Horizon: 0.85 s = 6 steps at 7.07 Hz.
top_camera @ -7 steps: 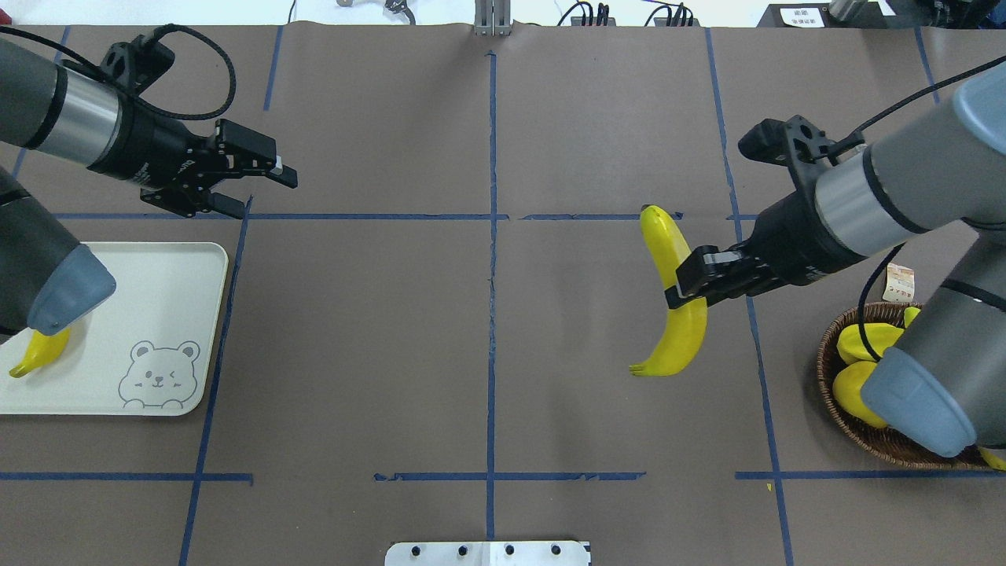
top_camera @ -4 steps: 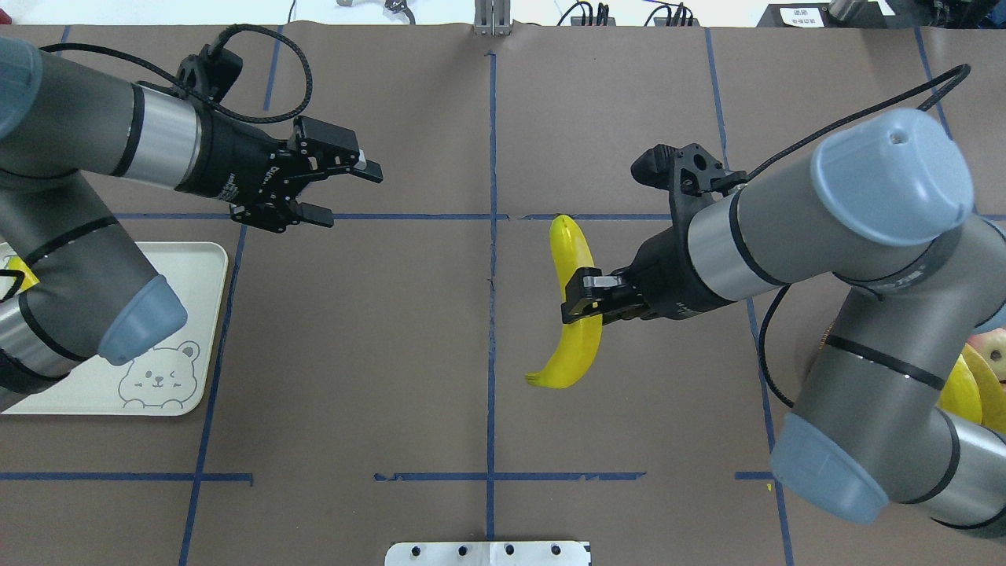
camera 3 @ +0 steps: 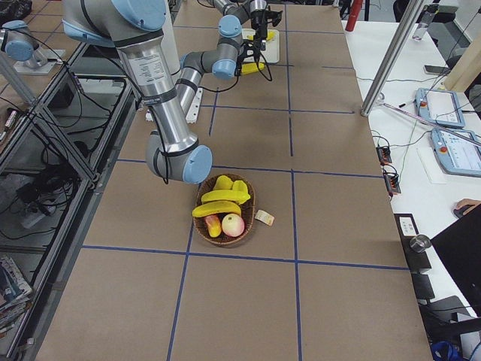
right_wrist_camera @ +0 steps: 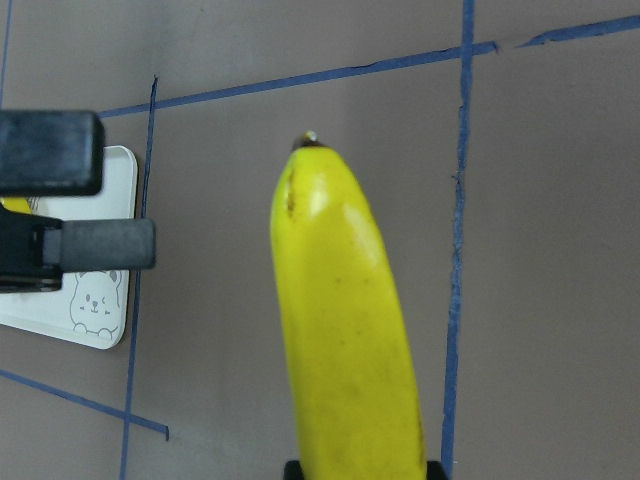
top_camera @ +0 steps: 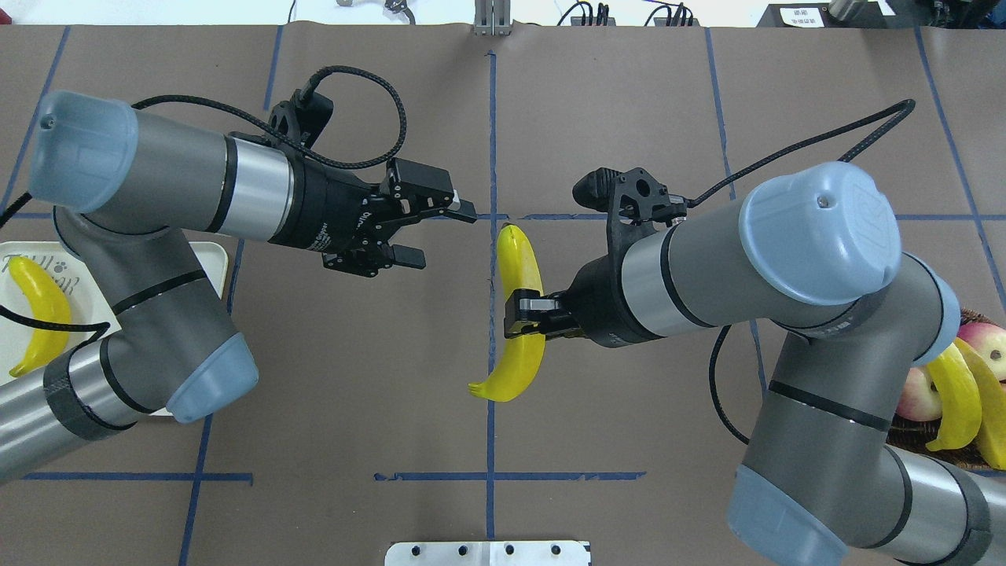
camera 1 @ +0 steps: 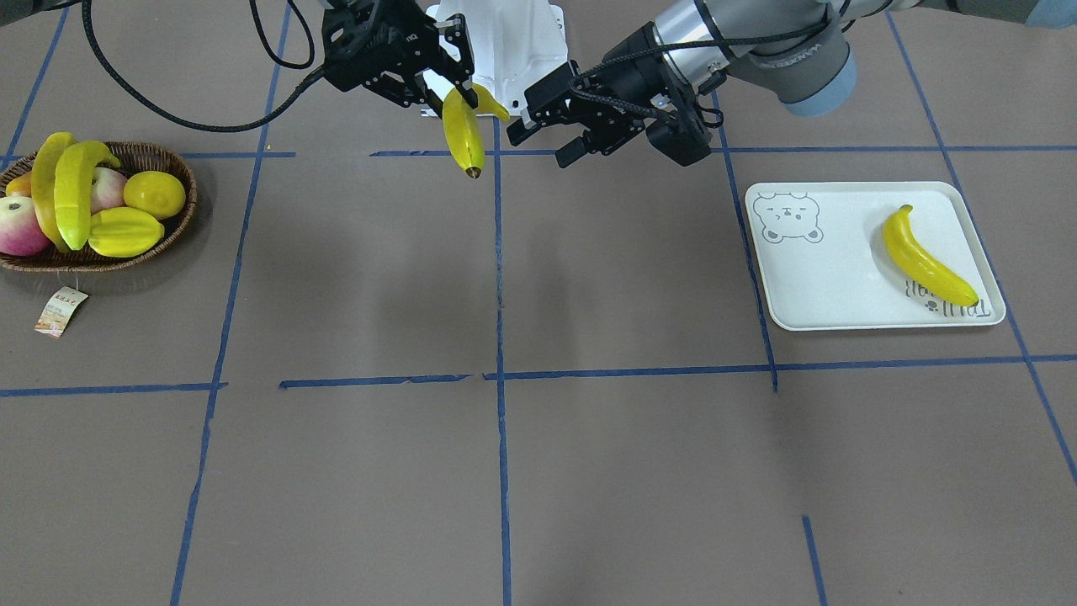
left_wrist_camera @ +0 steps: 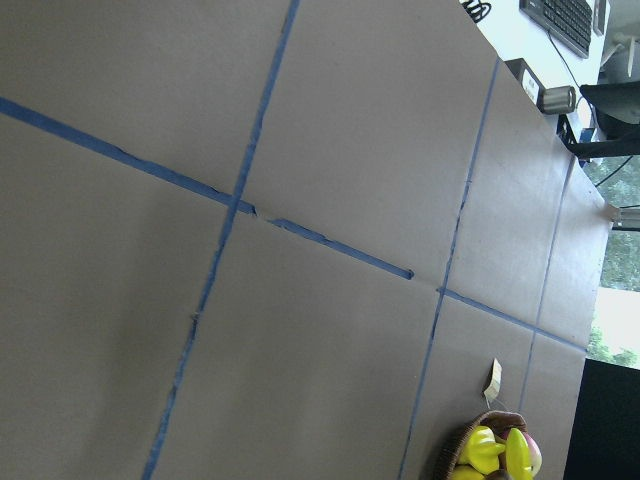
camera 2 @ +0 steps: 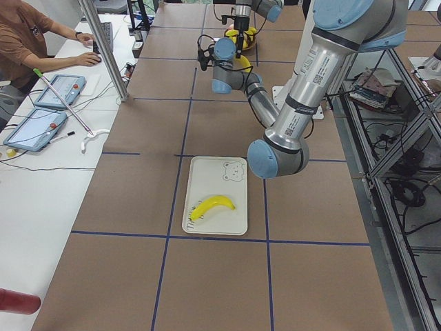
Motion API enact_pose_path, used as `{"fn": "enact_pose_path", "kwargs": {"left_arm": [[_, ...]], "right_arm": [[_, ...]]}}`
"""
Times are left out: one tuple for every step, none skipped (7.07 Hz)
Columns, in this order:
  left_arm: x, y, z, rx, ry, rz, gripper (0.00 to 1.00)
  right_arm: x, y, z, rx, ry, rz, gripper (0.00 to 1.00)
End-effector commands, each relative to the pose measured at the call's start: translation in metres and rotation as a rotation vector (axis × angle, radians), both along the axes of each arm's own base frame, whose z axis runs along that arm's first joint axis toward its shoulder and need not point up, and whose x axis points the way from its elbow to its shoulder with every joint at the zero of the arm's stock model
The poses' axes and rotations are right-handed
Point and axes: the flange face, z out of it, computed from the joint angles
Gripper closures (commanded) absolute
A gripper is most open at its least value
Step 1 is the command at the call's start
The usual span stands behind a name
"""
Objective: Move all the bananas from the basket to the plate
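My right gripper is shut on a glossy yellow banana and holds it above the table's centre line; it also shows in the front view and fills the right wrist view. My left gripper is open and empty, just left of that banana and apart from it. The plate holds one banana; in the overhead view the plate is mostly hidden by my left arm. The basket holds two more bananas.
The basket also holds a lemon, a starfruit and apples; a paper tag lies beside it. Blue tape lines grid the brown table. A metal plate sits at the near edge.
My right arm has carried the banana left, from the right half to the centre line. My left arm has swung right from near the plate toward the centre, still open.
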Motion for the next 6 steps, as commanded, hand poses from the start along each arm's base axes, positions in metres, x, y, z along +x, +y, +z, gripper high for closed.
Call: {"fn": "enact_pose_path", "kwargs": {"left_arm": [[0.022, 0.016, -0.018, 0.015, 0.023, 0.034, 0.05], [0.037, 0.028, -0.019, 0.017, 0.026, 0.027, 0.07], [0.045, 0.035, -0.019, 0.016, 0.027, 0.029, 0.08], [0.047, 0.037, -0.019, 0.016, 0.027, 0.032, 0.11], [0.047, 0.037, -0.019, 0.015, 0.027, 0.033, 0.22], [0.048, 0.042, -0.022, 0.014, 0.034, 0.042, 0.63]], "right_arm": [[-0.003, 0.005, -0.007, 0.008, -0.014, -0.008, 0.98], [-0.005, 0.007, -0.009, 0.010, -0.018, -0.013, 0.98], [-0.005, 0.008, -0.009, 0.011, -0.020, -0.014, 0.98], [-0.005, 0.009, -0.009, 0.011, -0.020, -0.016, 0.98], [-0.005, 0.010, -0.010, 0.012, -0.021, -0.017, 0.98], [-0.005, 0.010, -0.010, 0.011, -0.021, -0.019, 0.98]]}}
